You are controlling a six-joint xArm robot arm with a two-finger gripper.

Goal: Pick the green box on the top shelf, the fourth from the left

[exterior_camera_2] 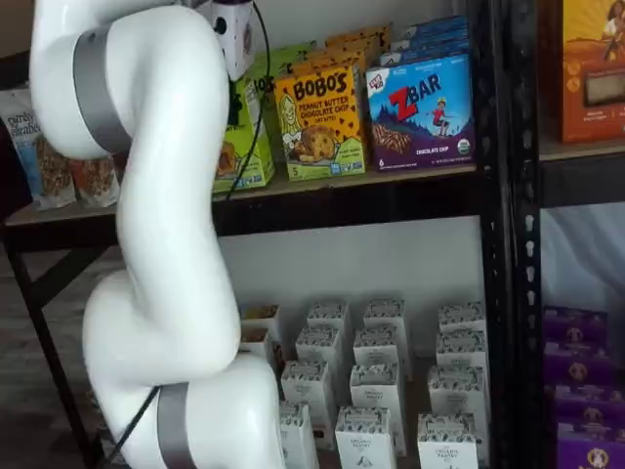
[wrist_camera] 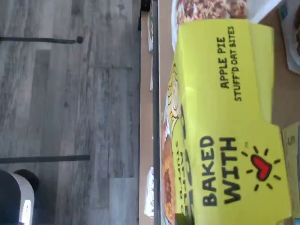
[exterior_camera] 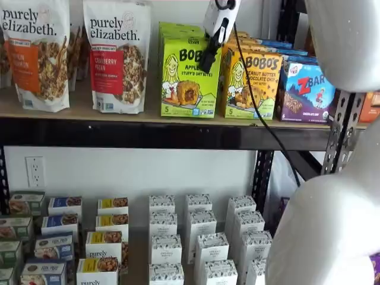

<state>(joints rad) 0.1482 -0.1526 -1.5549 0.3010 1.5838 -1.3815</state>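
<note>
Shelf views both show the green box (exterior_camera: 189, 80) upright on the top shelf (exterior_camera: 166, 135), between a granola bag (exterior_camera: 117, 54) and a yellow-orange box (exterior_camera: 252, 83). The tool (exterior_camera: 208, 62) hangs just before its upper right corner (fingers side-on, so I cannot tell their state). Wrist view fills with its lime top panel.

Lime-green box (exterior_camera: 188, 77) with black lettering and a red heart on top. Yellow-orange box (exterior_camera: 252, 83) beside it; blue box (exterior_camera: 306, 92). Tan shelf (exterior_camera: 77, 110), black beam.
</note>
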